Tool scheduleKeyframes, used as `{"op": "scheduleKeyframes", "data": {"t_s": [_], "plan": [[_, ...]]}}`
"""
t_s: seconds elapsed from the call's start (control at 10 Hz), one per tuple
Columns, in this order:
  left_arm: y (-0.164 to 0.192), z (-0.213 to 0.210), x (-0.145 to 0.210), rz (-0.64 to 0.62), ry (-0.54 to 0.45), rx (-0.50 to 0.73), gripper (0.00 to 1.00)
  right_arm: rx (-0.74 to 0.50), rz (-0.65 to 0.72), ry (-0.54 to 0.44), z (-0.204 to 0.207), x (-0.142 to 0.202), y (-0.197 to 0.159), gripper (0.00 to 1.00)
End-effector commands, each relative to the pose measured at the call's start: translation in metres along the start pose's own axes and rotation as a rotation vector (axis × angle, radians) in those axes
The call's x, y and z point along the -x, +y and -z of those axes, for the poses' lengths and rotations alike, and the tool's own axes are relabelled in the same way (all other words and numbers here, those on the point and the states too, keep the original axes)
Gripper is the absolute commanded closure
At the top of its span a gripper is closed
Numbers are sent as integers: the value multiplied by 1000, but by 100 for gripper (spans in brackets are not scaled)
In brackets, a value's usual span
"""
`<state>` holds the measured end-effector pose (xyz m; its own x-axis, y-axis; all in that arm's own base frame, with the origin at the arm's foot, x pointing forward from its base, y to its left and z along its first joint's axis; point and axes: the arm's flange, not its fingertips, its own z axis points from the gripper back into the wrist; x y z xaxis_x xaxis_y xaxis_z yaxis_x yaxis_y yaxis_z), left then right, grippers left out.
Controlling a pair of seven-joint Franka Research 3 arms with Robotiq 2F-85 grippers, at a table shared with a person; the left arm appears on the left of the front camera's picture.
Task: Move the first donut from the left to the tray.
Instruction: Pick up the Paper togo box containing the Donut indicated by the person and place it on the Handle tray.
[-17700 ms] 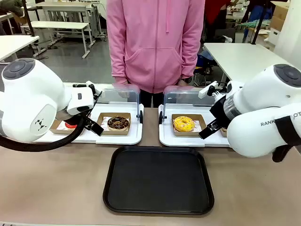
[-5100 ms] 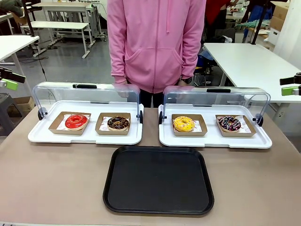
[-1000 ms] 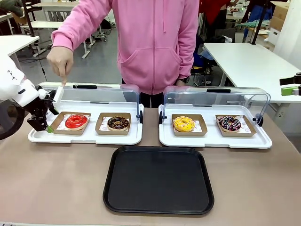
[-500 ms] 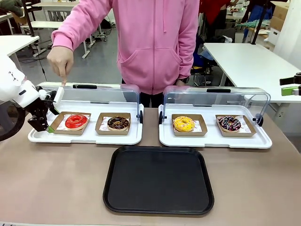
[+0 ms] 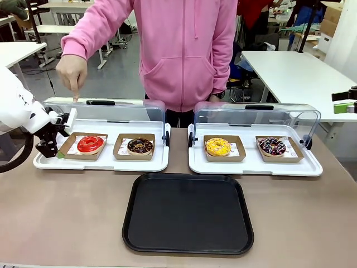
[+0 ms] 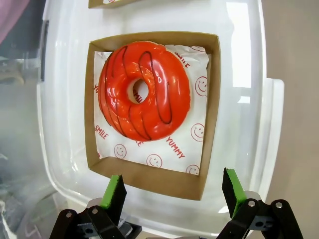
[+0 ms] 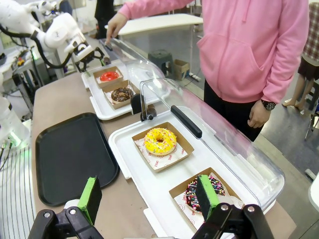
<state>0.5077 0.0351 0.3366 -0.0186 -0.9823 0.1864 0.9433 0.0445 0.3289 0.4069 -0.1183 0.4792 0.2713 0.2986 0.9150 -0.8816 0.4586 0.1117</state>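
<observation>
The red-glazed donut [image 5: 91, 144] lies in its brown cardboard holder [image 6: 149, 177] at the left end of the left white tray [image 5: 100, 163]. My left gripper [image 5: 54, 149] stands open just left of the holder. In the left wrist view, the left gripper [image 6: 173, 194] hangs over the holder's near edge, and the donut [image 6: 164, 94] lies beyond the green pads [image 6: 113, 191]. The black tray [image 5: 188, 212] sits at the table's front centre, bare. My right gripper [image 7: 148, 199] is open, high above the right white tray [image 7: 134, 164], at the front view's right edge [image 5: 344, 101].
A person in a pink top points a finger [image 5: 75, 92] down above the left lid [image 5: 106, 109]. A chocolate donut [image 5: 140, 146] sits beside the red one. A yellow donut [image 5: 217, 147] and a sprinkled donut [image 5: 272, 146] lie on the right white tray under a raised lid [image 5: 256, 111].
My left arm has drawn back toward the left edge, and its open gripper is now just left of the holder. The person's hand still points.
</observation>
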Motion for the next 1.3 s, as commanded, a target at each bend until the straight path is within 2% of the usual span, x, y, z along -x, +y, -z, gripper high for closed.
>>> {"op": "scheduleKeyframes", "data": {"t_s": [0.0,0.7,0.8,0.9,1.0,1.1,1.2], "plan": [[1,12,6,45,-18,-20,0,2,-18,-34,2,-2,-3,0],[3,29,5,75,0,6,0,2,-18,-34,2,-2,-3,0],[3,28,4,77,-1,17,58,2,-18,-34,2,-2,-3,0],[3,28,4,80,3,24,58,2,-18,-34,2,-2,-3,0],[2,28,4,84,7,27,100,2,-18,-34,2,-2,-3,0],[2,27,3,84,7,29,64,2,-18,-34,2,-2,-3,0],[2,26,3,84,6,36,100,2,-18,-34,2,-2,-3,0]]}}
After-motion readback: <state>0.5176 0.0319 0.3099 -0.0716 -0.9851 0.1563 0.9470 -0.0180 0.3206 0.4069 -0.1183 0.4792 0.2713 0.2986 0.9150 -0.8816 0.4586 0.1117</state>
